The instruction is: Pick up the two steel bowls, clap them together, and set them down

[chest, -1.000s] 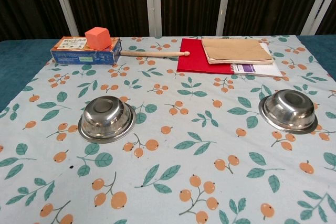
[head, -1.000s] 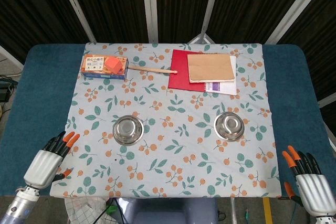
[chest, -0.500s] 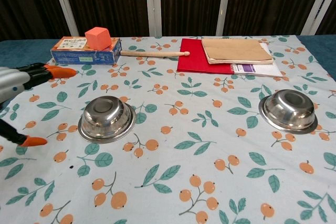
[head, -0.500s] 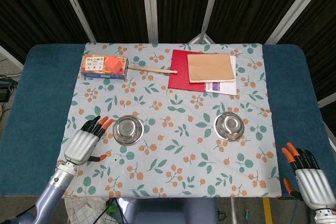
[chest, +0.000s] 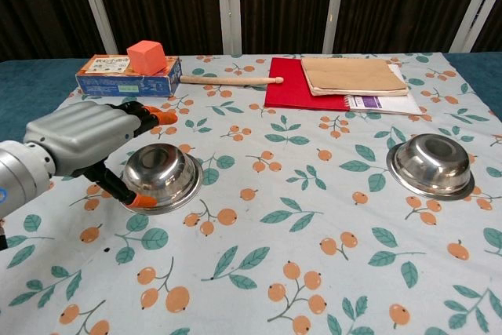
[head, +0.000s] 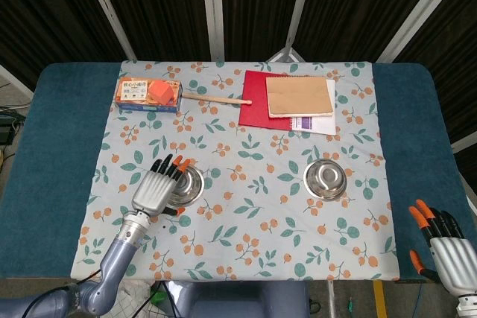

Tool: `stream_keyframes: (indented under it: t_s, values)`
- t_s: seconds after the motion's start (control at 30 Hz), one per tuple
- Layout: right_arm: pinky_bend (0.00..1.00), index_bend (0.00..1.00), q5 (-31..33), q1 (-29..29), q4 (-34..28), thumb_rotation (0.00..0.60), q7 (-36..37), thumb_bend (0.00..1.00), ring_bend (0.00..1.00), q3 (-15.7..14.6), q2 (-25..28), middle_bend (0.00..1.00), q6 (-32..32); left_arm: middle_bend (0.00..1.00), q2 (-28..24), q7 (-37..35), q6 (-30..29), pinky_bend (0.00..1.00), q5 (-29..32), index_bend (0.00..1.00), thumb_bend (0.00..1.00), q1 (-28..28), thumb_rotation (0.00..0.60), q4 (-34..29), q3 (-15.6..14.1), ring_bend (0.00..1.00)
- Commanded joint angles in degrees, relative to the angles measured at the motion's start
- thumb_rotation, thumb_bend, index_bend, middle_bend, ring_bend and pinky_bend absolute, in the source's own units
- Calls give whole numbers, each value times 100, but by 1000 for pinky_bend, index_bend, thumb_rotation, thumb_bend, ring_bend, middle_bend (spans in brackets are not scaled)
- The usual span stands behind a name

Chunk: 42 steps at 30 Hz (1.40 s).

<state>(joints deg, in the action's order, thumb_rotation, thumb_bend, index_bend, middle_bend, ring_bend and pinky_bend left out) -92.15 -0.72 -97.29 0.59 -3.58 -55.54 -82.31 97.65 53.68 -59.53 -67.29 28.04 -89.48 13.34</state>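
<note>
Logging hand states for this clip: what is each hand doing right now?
Left hand: open, fingers spread around the left steel bowl, not yet gripping it.
Right hand: open, holding nothing, off the table's near right corner.

The tablecloth (head: 246, 206) is pale blue-grey, printed with teal leaves and orange berries, over a dark teal table (head: 52, 147). At ten o'clock sits a blue-and-white box (head: 141, 94) with an orange cube (head: 159, 91) on it. At one o'clock a tan notebook (head: 299, 96) overlaps a red folder (head: 253, 102). Both bowls, the left bowl (chest: 166, 174) and right bowl (chest: 433, 164), are shiny silver. The left hand (chest: 86, 135) is silver-grey with black fingers (chest: 143, 111) tipped in orange.
</note>
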Motion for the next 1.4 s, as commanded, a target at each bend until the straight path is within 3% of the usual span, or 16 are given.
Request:
stream_keyframes:
  t_s: [0.03,0.27,0.43,0.67,0.73,0.8,0.9,1.23,1.4]
  values:
    - [0,0,35,-16,21,600,81,459,0,17,35,0,-47,37,269,429,131,152,643,0,173,271,370,253,149,0]
    - [0,0,45,-19,37,600,156,459,0,26,58,0,-79,49,402,825,66,186,1202,0,173,518,370,326,114,0]
    - [0,0,49,-23,38,600,147,459,0,21,56,0,-88,129,450,922,20,286,1447,7,180,696,385,374,91,39]
    - [0,0,96,-14,35,600,117,459,0,26,47,0,-59,255,471,906,-145,416,1440,158,191,822,400,347,-65,152]
    - [0,0,101,-16,32,600,103,459,0,22,44,0,-56,304,475,889,-168,470,1448,201,203,849,443,356,-96,207]
    - [0,0,104,-15,24,600,93,459,0,22,44,0,-55,379,478,849,-174,519,1462,265,222,887,543,385,-125,284]
    - [0,0,105,-18,16,600,86,458,0,22,43,0,-63,457,490,805,-179,584,1483,331,243,934,600,442,-154,363]
    - [0,0,146,1,20,600,20,459,0,19,23,0,-8,548,418,61,-374,672,980,432,276,928,600,502,-258,444]
    - [0,0,158,6,4,600,-41,459,0,19,6,0,4,550,229,-864,-472,673,478,431,278,802,600,423,-309,444]
